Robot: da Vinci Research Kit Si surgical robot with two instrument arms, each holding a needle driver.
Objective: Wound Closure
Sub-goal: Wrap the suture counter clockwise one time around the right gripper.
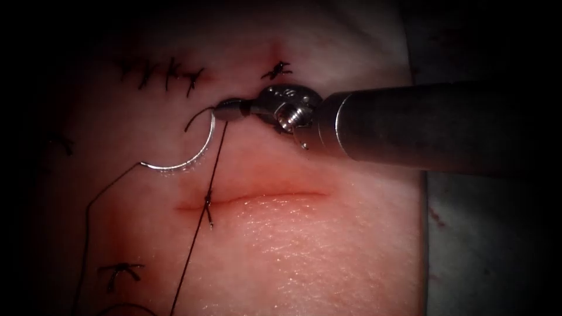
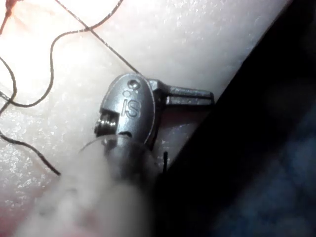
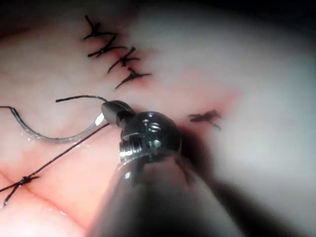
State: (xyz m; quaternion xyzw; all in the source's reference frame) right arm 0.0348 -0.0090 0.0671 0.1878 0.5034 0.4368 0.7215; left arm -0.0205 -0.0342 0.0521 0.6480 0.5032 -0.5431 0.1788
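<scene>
My right tool (image 1: 225, 110) comes in from the right above the cut (image 1: 263, 196), jaws shut on the thread (image 1: 215, 164). A short tail (image 1: 196, 116) curls out past the jaw tip. From the jaws the thread runs taut down over a knot (image 1: 207, 202) at the cut's left end. The curved needle (image 1: 187, 161) lies flat on the tissue above that left end, out of the tissue, one end right beside the jaw tip; thread trails from its other end. The right wrist view shows jaws (image 3: 112, 112), needle (image 3: 49, 137) and knot (image 3: 23, 180). My left tool (image 2: 210, 98) rests at the tissue's edge, shut, holding the thread taut from the knot.
Finished dark stitches sit in a row at the upper left (image 1: 164, 73), one above the right tool's wrist (image 1: 276, 70) and one at the lower left (image 1: 120, 272). Loose thread loops (image 2: 49, 74) lie on the tissue near the left tool. The tissue's edge (image 1: 422, 234) runs down the right.
</scene>
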